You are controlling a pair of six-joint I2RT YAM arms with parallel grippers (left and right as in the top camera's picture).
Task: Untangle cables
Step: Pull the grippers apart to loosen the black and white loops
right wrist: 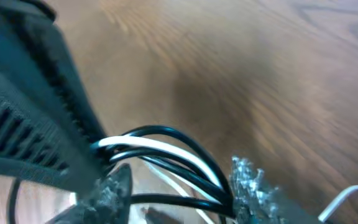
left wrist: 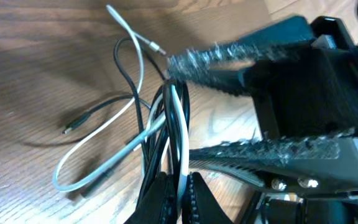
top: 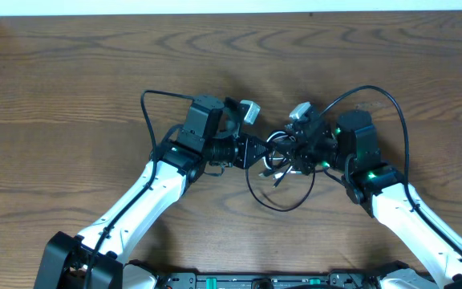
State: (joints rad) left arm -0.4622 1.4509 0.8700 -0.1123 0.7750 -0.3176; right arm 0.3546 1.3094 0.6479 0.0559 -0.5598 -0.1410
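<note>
My left end effector [left wrist: 179, 190] is clamped on the cables [top: 281, 160], which hang bunched in the air between both arms. My right end effector [right wrist: 180, 180] has its jaws apart, straddling the strands. They look light, limp and slick (loops will drag along), so I'd pinch the white cable [left wrist: 92, 165] alone, near its free plug.

Thin black and white cables [top: 273, 170] hang above the brown wooden table [top: 95, 64], left gripper [top: 259, 151] at their nine o'clock, right gripper [top: 297, 152] at three.
</note>
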